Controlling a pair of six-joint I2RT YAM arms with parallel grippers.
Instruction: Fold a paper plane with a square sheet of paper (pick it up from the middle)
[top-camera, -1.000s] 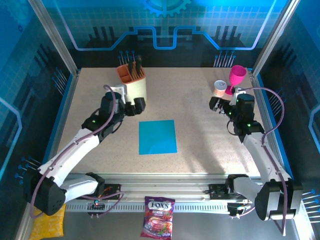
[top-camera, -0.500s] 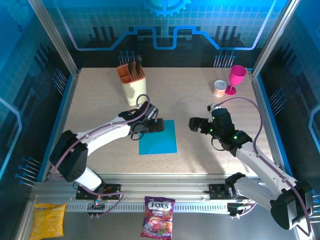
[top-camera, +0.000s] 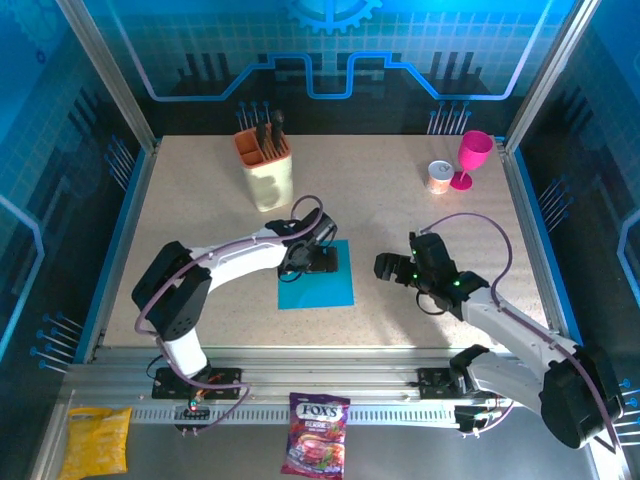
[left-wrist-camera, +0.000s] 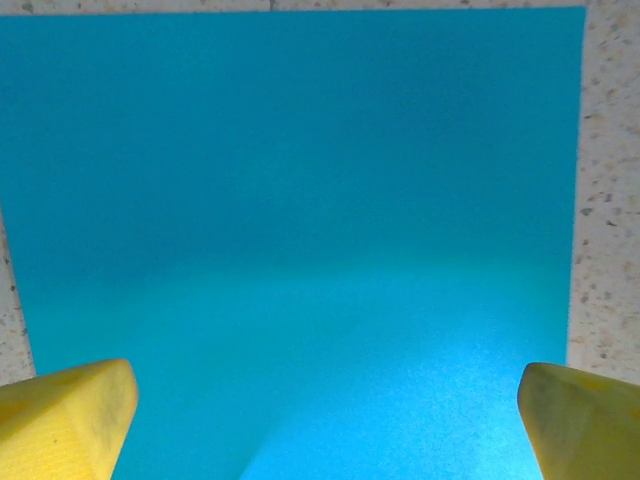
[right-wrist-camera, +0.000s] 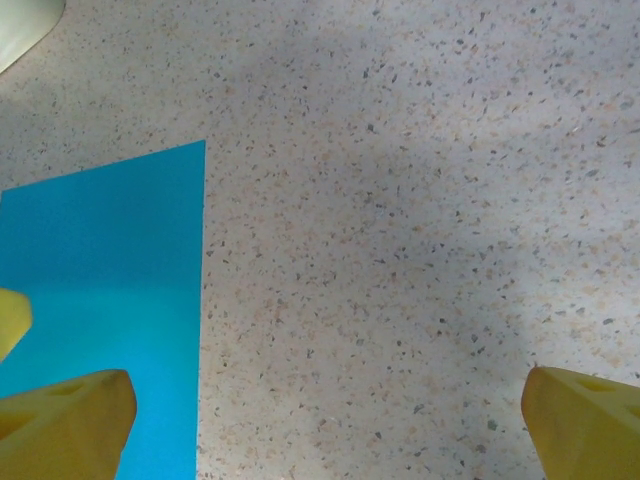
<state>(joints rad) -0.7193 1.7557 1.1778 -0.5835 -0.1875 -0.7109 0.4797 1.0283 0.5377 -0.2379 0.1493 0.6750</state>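
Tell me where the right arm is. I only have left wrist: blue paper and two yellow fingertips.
Observer: The right gripper hangs over bare table, just right of the paper, jaws open.
Operator: Is the left one centred on the paper?
Observer: No. From above, the left gripper is over the paper's far half, jaws open.
Operator: Anything close by?
Observer: The holder stands beyond the paper's far-left corner, apart from it. A pink cup and a can are at the far right.
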